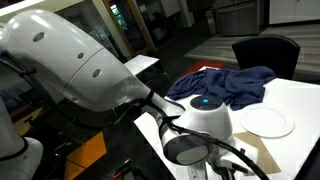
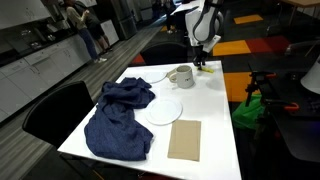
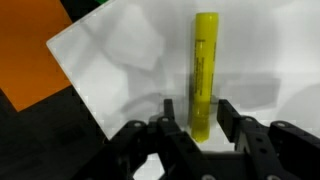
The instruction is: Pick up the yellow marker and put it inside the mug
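In the wrist view the yellow marker [image 3: 205, 70] lies flat on the white table, pointing away from me. Its near end sits between the two black fingers of my gripper [image 3: 203, 118]. The fingers stand on either side of it with a small gap showing, so the gripper is open. In an exterior view my gripper [image 2: 203, 62] is low over the far corner of the table, just beside the whitish-grey mug [image 2: 181, 76], which stands upright. A bit of yellow from the marker [image 2: 206, 70] shows under the gripper. The arm hides the mug in the exterior view taken from behind it.
A round white plate [image 2: 165, 108] lies mid-table and also shows in an exterior view [image 1: 268, 120]. A crumpled blue cloth [image 2: 120, 118] covers the table's side. A brown sheet [image 2: 184, 138] lies near the front. The table edge [image 3: 80, 85] is close to the marker. A black chair [image 1: 265, 52] stands nearby.
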Controlling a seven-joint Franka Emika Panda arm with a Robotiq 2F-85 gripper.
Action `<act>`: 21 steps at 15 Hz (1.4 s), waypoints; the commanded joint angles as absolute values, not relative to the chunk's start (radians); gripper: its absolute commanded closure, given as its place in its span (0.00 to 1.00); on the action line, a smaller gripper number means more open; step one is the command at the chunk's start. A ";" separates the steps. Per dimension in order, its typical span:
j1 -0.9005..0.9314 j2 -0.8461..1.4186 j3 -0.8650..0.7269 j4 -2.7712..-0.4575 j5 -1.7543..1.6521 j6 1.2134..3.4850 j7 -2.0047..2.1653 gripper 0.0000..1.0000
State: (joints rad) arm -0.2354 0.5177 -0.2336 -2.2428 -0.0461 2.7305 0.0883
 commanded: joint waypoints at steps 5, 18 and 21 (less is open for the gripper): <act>-0.267 0.568 -0.211 -2.172 -0.010 2.664 0.043 0.97; -0.046 0.335 -0.400 -2.330 -0.176 2.632 0.344 0.95; 0.018 0.236 -0.448 -2.377 -0.295 2.599 0.452 0.95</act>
